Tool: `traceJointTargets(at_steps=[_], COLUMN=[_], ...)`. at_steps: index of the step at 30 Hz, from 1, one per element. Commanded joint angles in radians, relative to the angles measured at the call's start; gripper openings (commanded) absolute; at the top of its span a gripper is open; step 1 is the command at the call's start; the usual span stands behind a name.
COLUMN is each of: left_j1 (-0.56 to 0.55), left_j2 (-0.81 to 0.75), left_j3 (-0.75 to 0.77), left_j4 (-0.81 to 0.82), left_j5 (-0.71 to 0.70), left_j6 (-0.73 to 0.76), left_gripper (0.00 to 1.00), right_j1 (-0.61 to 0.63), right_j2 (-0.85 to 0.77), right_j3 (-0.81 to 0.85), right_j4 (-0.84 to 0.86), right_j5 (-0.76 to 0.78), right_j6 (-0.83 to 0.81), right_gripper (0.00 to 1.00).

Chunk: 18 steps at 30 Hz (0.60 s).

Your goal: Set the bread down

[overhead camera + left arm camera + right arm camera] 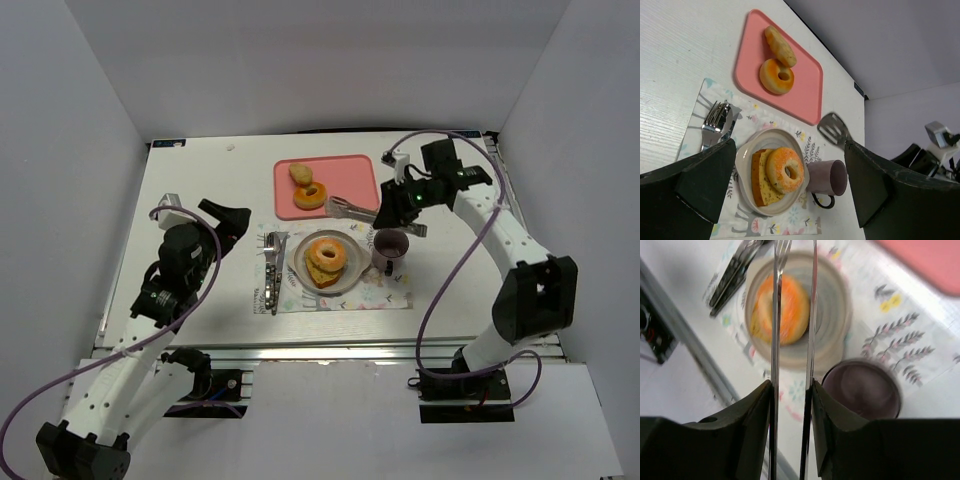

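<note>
1. Gripping a pair of metal tongs (pixel 775 315), the right gripper (pixel 791 390) hung above the patterned placemat (pixel 385 295). Both tong arms were pressed between its narrowly set jaws.
2. Seen from the right wrist camera, the tong tips pointed out over the white plate (pixel 350 272) and held nothing between them. The purple mug (pixel 390 248) sat just beside the plate.
3. Two pieces of the bread lay on the plate: a ring-shaped doughnut (pixel 326 255) resting on top of a browner piece (pixel 762 177) that showed at its edge.
4. The other two pieces sat on the pink tray (pixel 350 175) at the far side of the table (pixel 200 180). There an oval roll (pixel 301 173) touched a second ring (pixel 310 195), the roll farther from the arms.
5. The left gripper (pixel 198 215) hovered over the bare table left of the placemat, well apart from the bread. Its jaws stood wide and it held nothing.
6. A set of cutlery (pixel 272 265) lay along the left edge of the placemat, just beside the plate.
7. In the overhead view, the flat head of the tongs reached toward the gap between the tray and the plate. The mug stood upright, right of the plate.
</note>
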Motion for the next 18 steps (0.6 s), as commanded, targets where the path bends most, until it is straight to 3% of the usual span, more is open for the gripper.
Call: traceJointTargets(at_steps=[1,9,18], left_j1=[0.002,0.002,0.002], left_j2=[0.008,-0.004,-0.004], left_j3=[0.007,0.012,0.020], left_j4=[0.002,-0.019,-0.055], left_j5=[0.001,-0.016,-0.024], left_j6=[0.005,-0.003,-0.009], left_gripper=[0.98,0.98,0.98], right_j1=[0.005,0.003,0.009], right_j2=[0.100,0.374,0.491], right_j3=[0.142,0.388,0.484], right_j4=[0.095,0.113,0.155], right_j5=[0.041,0.109,0.115], right_j6=[0.077,0.175,0.238], right_gripper=[0.41,0.39,0.41])
